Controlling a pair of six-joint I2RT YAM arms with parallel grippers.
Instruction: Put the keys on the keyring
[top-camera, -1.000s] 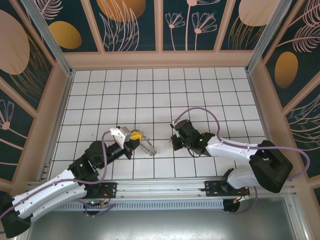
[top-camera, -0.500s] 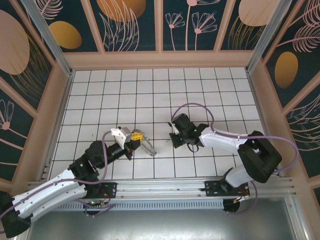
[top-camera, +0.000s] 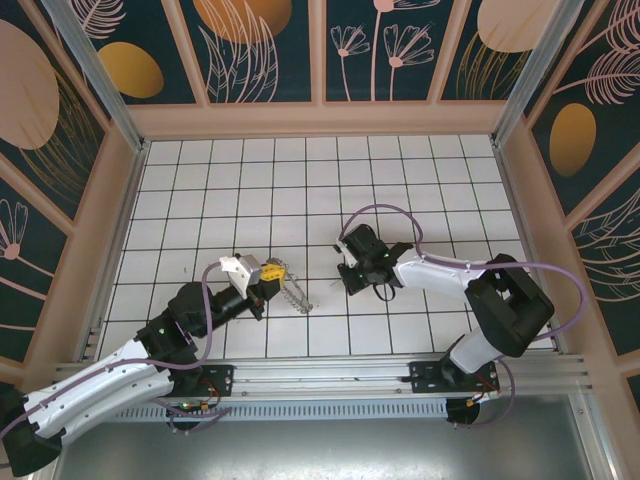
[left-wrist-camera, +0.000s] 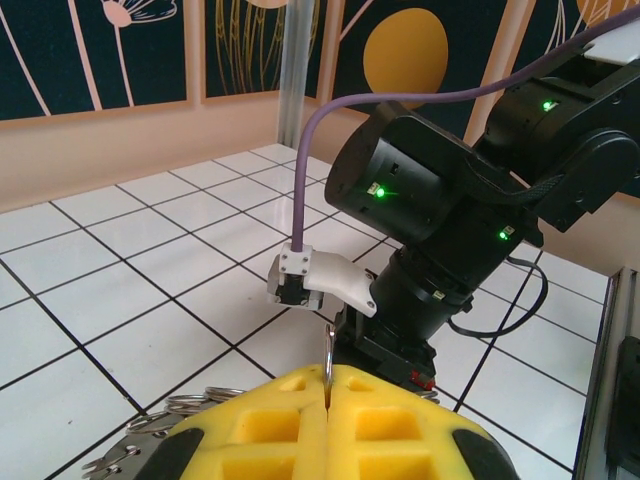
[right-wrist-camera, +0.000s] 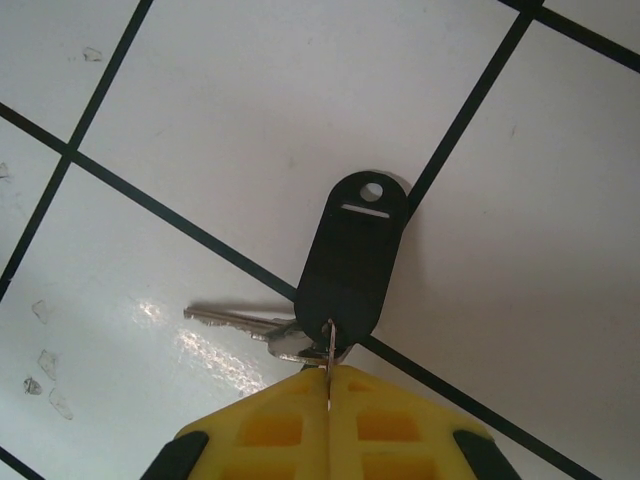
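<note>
My left gripper (top-camera: 272, 274) is shut on the edge of the keyring (top-camera: 295, 294), a grey hoop that hangs below it to its right, well above the tiles. In the left wrist view the yellow fingers (left-wrist-camera: 400, 420) pinch a thin wire of the keyring (left-wrist-camera: 328, 352), and small metal loops (left-wrist-camera: 185, 406) fan out at the lower left. My right gripper (top-camera: 347, 274) faces it about one tile to the right. Its yellow fingers (right-wrist-camera: 270, 430) are shut on the small ring of the keys (right-wrist-camera: 350, 255), a black tag with a silver key (right-wrist-camera: 235, 320) hanging just over the floor.
The right arm's black wrist and white camera mount (left-wrist-camera: 430, 230) stand close in front of the left gripper. A purple cable (top-camera: 395, 215) loops above the right arm. Wooden walls (top-camera: 320, 118) ring the white tiled floor (top-camera: 250, 190).
The right arm has swung its elbow in towards the left, and its gripper has shifted slightly up and left with the keys. The left arm has stayed still.
</note>
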